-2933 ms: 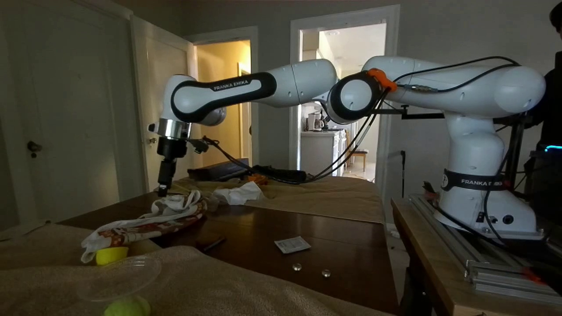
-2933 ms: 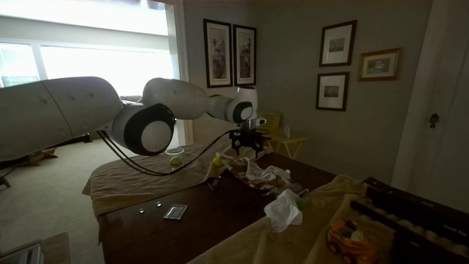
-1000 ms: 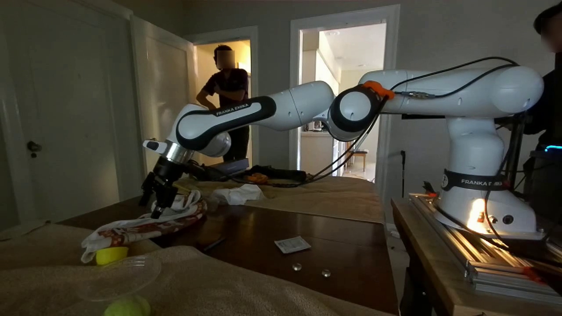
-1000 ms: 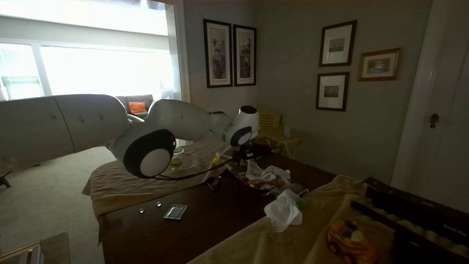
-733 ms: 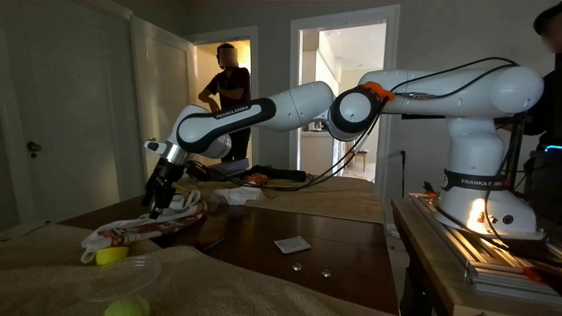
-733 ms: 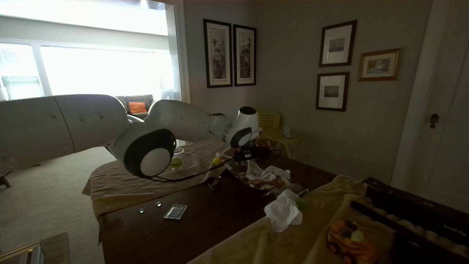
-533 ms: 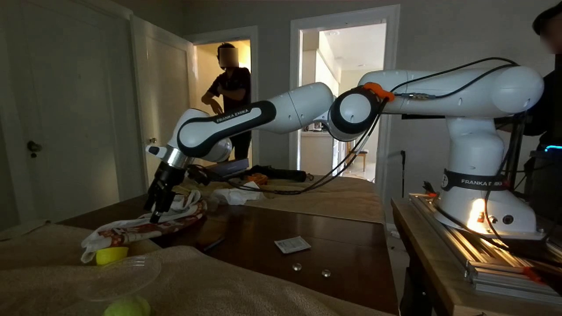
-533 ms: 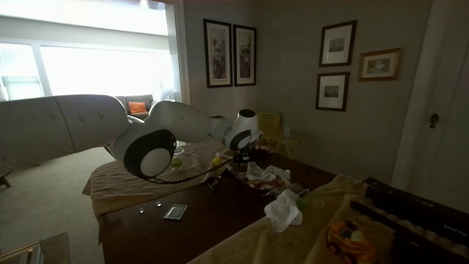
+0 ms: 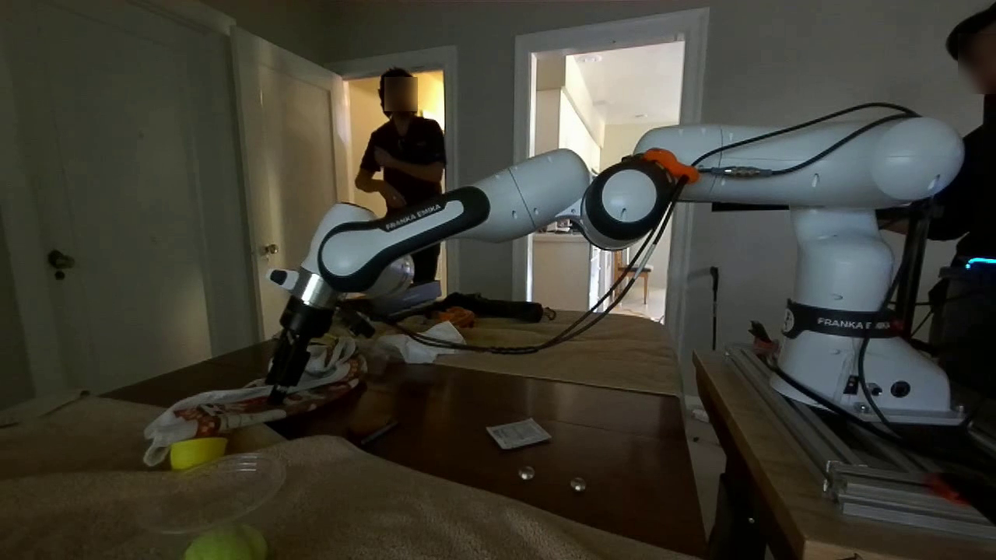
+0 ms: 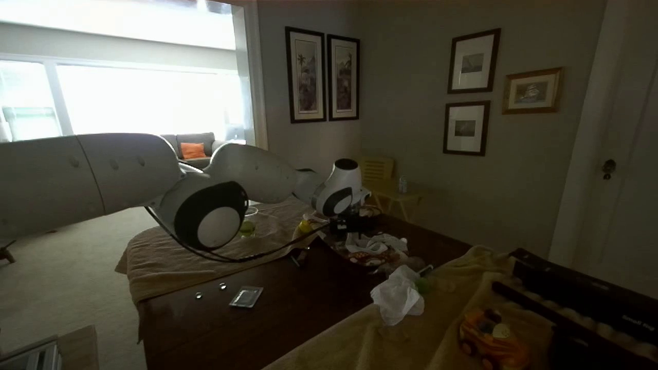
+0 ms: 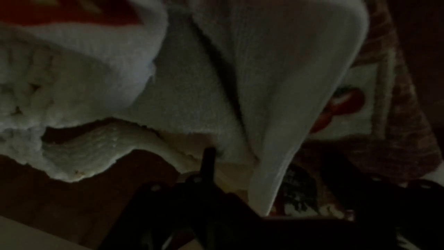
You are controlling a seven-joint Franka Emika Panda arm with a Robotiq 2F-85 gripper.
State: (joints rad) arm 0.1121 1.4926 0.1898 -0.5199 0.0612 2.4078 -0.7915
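Note:
A crumpled white cloth with a red-brown print lies on the dark wooden table, and it also shows in an exterior view. My gripper points down, tilted, with its fingertips at the cloth. In the wrist view the gripper is open, its dark fingers wide apart. A pale fold of the cloth runs between the fingers, and printed fabric lies under the right one. The picture is too dark to tell whether the fingertips touch the cloth. In an exterior view the fingers are mostly lost in shadow.
A yellow cup-like thing, a clear lid and a green ball lie nearby. A silver packet, two glass beads, white tissue and an orange toy car are around. A person stands in the doorway.
The gripper has come down from above the cloth, tilted and turned, and has sunk a little lower over the last second. The cloth looks unmoved. A person has appeared in the doorway.

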